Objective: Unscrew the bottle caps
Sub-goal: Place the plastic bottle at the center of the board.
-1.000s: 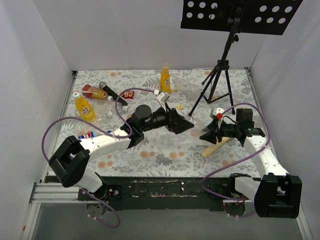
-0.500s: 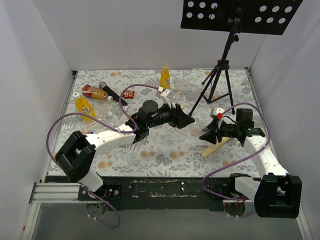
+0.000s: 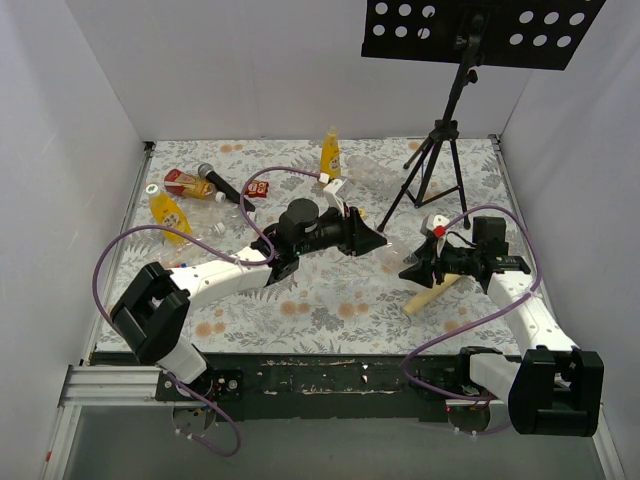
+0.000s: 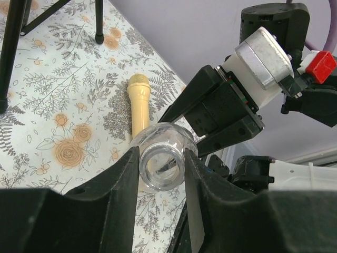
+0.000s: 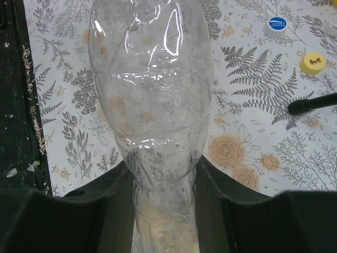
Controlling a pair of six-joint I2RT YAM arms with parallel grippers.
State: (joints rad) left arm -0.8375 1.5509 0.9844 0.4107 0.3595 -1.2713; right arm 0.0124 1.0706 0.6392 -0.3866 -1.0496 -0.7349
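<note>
I had the left arm (image 3: 215, 278) stretched from its base at the near left corner toward mid-table, its gripper (image 4: 160, 168) pinched narrow with both fingers pressed on what sat between them. The right arm (image 3: 525, 315) rose from the near right corner and bent inward, its gripper (image 5: 163, 174) clamped around its load, facing the left one closely.

surface: floral-cloth table (image 3: 330, 305) | on it: bottles (image 3: 168, 215), microphone (image 3: 218, 183), tripod (image 3: 432, 160)
</note>
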